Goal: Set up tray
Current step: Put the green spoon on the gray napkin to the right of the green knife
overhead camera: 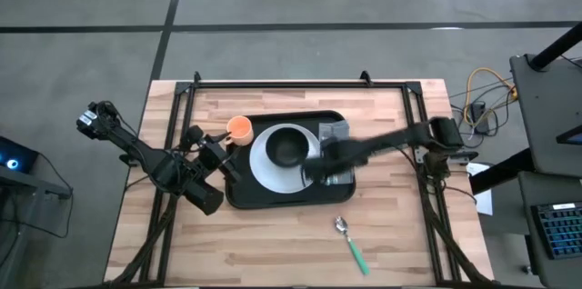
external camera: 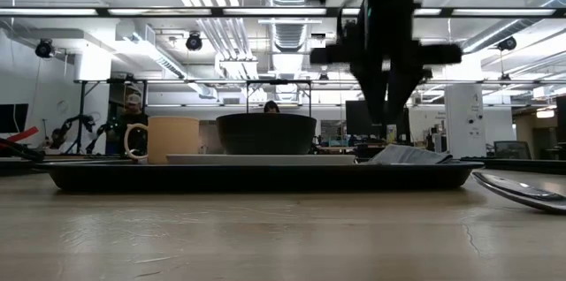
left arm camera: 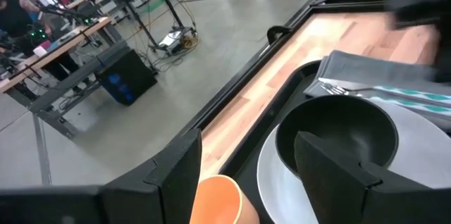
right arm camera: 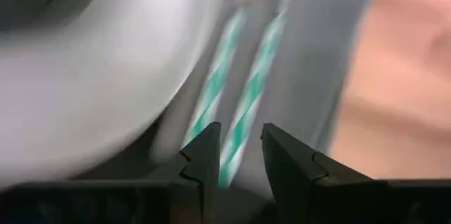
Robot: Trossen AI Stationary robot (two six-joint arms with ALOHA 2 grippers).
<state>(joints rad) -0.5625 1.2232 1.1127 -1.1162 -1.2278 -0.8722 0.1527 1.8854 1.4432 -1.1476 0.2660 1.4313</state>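
Tray (overhead camera: pixel 238 194), black and rimmed, under slightly parted empty right gripper (right arm camera: pixel 238 146); left gripper (left arm camera: pixel 246 175) wide, empty

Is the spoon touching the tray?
Apart. In the high view, the spoon lies on bare wood, with a plain gap between it and the tray.

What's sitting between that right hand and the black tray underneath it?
The right hand hangs over the tray. Between them lie a grey napkin and two green-striped utensils resting on it, beside the white plate.
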